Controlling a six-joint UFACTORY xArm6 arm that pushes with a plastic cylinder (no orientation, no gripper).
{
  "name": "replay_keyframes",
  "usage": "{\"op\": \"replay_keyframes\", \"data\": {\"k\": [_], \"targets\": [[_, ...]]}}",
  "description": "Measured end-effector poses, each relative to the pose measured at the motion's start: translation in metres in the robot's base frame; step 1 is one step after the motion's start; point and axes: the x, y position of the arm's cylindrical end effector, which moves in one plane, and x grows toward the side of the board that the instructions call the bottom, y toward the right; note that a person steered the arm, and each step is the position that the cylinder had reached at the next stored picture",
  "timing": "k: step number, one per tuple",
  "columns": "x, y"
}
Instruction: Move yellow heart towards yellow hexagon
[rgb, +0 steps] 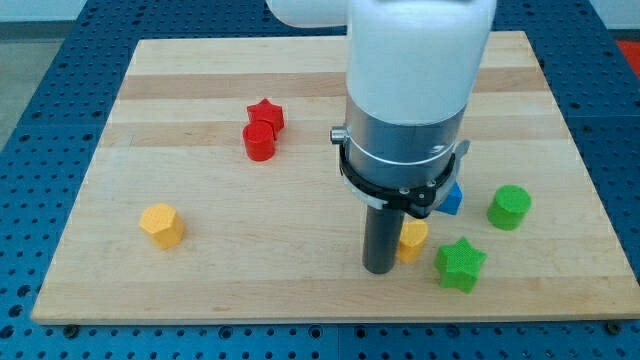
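The yellow heart (413, 240) lies near the view's bottom right, partly hidden behind the rod. My tip (378, 268) rests on the board just left of the yellow heart, touching or almost touching it. The yellow hexagon (161, 224) sits far off at the view's lower left. The arm's white and grey body fills the view's top centre and hides the board behind it.
A green star (460, 264) lies just right of the yellow heart. A green cylinder (509, 207) is further right. A blue block (451, 198) peeks out behind the arm. A red star (266, 114) and a red cylinder (258, 141) sit together at upper left.
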Motion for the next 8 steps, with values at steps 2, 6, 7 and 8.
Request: {"op": "replay_keyframes", "data": {"k": [2,6,7,8], "targets": [[0.011,0.059],[-0.036,-0.075],[-0.039,-0.047],[-0.036,0.006]]}}
